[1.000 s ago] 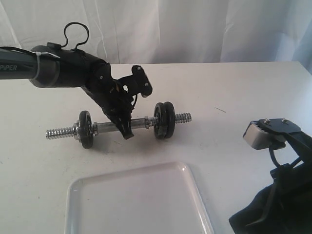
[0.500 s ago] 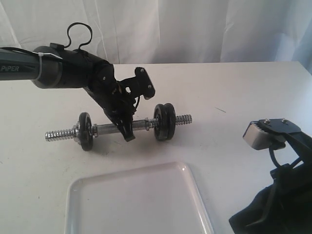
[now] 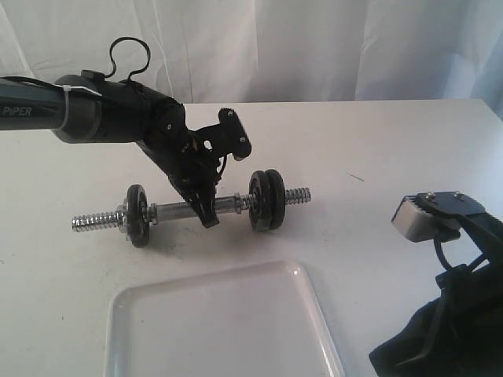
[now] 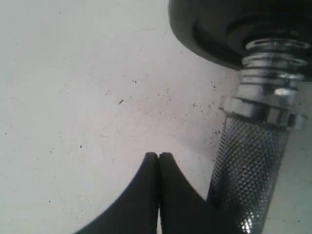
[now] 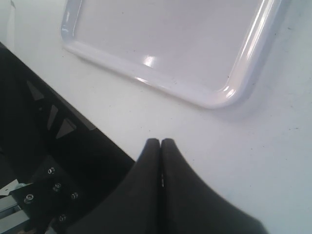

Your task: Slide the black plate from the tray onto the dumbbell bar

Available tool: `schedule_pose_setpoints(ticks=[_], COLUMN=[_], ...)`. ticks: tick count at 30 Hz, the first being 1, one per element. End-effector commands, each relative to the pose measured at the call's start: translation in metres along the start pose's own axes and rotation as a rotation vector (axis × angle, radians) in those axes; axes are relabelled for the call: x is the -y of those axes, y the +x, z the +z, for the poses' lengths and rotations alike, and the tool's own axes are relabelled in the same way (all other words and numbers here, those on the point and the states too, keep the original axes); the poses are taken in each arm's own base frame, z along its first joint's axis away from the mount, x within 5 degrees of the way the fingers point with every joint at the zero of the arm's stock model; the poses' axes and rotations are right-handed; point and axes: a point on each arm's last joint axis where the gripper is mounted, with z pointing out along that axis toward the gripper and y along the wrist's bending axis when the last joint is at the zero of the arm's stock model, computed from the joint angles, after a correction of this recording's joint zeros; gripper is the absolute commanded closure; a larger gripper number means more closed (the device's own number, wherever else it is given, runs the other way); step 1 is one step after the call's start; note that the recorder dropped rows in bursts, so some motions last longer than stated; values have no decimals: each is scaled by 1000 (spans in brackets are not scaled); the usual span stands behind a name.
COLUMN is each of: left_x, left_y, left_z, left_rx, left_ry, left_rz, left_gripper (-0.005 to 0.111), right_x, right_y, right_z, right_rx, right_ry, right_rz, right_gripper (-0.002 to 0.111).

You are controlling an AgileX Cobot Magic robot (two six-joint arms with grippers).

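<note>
Nearest the camera is the tray [image 3: 224, 326], white and glossy, at the front edge of the table [image 3: 377, 141]. The right arm [image 3: 464, 314] is parked low in the front right corner. In its wrist view the right gripper [image 5: 161, 141] has both fingers pressed flat together with nothing between them, hanging over bare table just off a rounded corner of the tray [image 5: 146, 78].

Further back, the dumbbell bar [image 3: 232, 206] lies on the table. The black plate [image 3: 137, 216] is on it near the left threaded end, standing upright. The two black discs [image 3: 267, 200] sit side by side, touching, toward the right end.

The left gripper [image 3: 208, 218] comes down at an angle onto the middle of the bar. Up close, the left gripper [image 4: 159, 155] is clenched, holding nothing, right beside the knurled grip [image 4: 248, 165]; can't tell if it actually touches. There's a black disc [image 4: 209, 29] in that view too, not sure which one.

A white curtain [image 3: 314, 47] hangs at the back.
</note>
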Motion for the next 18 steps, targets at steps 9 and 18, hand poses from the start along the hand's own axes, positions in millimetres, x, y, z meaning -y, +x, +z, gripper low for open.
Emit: schedule_pose_setpoints(ticks=[9,18], left_x=[-4,-9], left_y=[-9,-14], left_z=[-16,-35], left_rx=[70,103], left_ry=[-42,-69], left_rz=[-27,-28], left_gripper=[107,107], right_x=[1,1], right_y=[2,2], right_z=[0,0], right_rx=[-4,-4], right_ry=[7,7], right_rz=[-12,-12], right_gripper=[108,108])
